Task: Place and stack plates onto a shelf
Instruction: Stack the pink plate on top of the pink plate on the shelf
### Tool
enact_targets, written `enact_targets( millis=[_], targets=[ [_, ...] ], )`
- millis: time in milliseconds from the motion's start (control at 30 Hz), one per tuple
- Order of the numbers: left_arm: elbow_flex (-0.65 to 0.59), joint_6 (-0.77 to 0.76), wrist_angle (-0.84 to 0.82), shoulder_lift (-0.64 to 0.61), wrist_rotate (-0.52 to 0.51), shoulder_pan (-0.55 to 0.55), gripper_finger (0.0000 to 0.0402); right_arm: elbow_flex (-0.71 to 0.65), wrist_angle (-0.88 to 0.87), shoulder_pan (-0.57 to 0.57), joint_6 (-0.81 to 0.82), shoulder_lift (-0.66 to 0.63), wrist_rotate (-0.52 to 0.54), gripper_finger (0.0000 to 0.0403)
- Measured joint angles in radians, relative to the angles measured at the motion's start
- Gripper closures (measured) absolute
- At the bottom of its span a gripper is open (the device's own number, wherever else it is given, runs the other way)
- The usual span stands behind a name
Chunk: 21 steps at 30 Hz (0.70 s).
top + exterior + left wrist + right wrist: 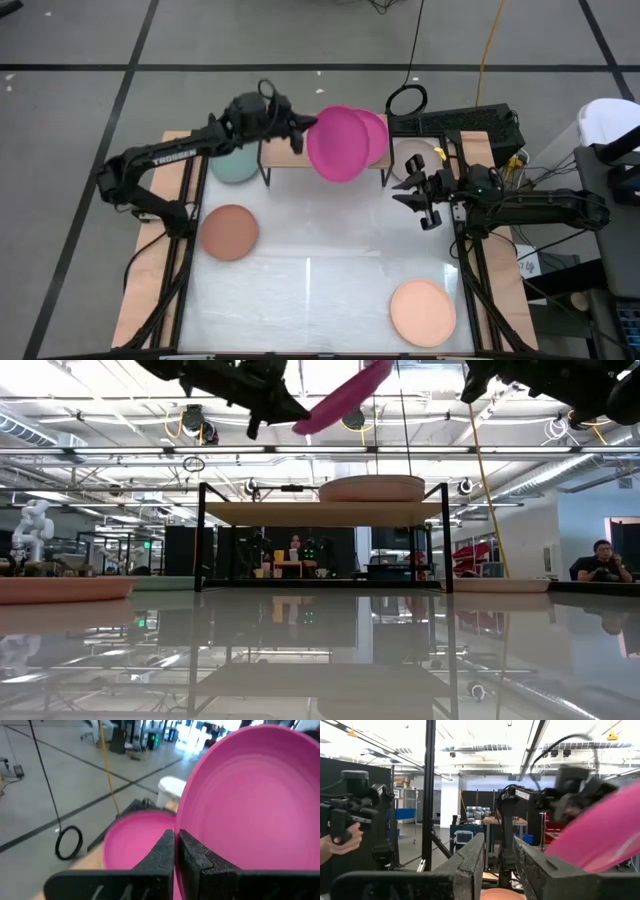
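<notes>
My left gripper (300, 128) is shut on a magenta plate (335, 145), which hangs tilted in the air over the shelf (283, 157), a low wood-topped rack on black legs. A second pink plate (378, 135) lies flat on the shelf top, partly under the held one; in the low view this plate (372, 488) rests on the right half of the shelf (300, 513). My right gripper (418, 200) waits open to the right of the shelf, above the table and touching nothing. My left gripper (176, 850) pinches the magenta plate between its two fingers by the rim (187, 827), at the plate's left edge. The fingers come roughly level from the table's left. The plate (345, 398) is lifted clear, tilted with its free edge higher, above the shelf.
A teal plate (235, 165) lies on the table left of the shelf, a terracotta plate (230, 232) nearer, a peach plate (422, 312) at the near right corner, and a beige plate (412, 158) right of the shelf beside my right gripper. A person sits far behind (603, 560).
</notes>
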Motion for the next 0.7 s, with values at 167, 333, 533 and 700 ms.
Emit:
enact_targets(
  millis=[167, 333, 533, 700],
  targets=[
    [0.175, -0.004, -0.13, 0.148, 0.03, 0.041, 0.0394, 0.0, 0.002, 0.0, 0.004, 0.0, 0.0, 0.0314],
    [0.372, -0.005, -0.297, 0.306, 0.032, 0.082, 0.0394, 0.0, -0.002, 0.0, 0.004, 0.0, -0.001, 0.0314],
    [0.52, -0.033, -0.435, 0.435, 0.028, 0.122, 0.0394, 0.0, -0.006, 0.001, 0.002, 0.0, -0.002, 0.0314],
    [0.547, -0.053, -0.46, 0.474, 0.032, 0.138, 0.0394, 0.0, -0.005, 0.001, 0.0, 0.0, -0.002, 0.0314]
  ],
)
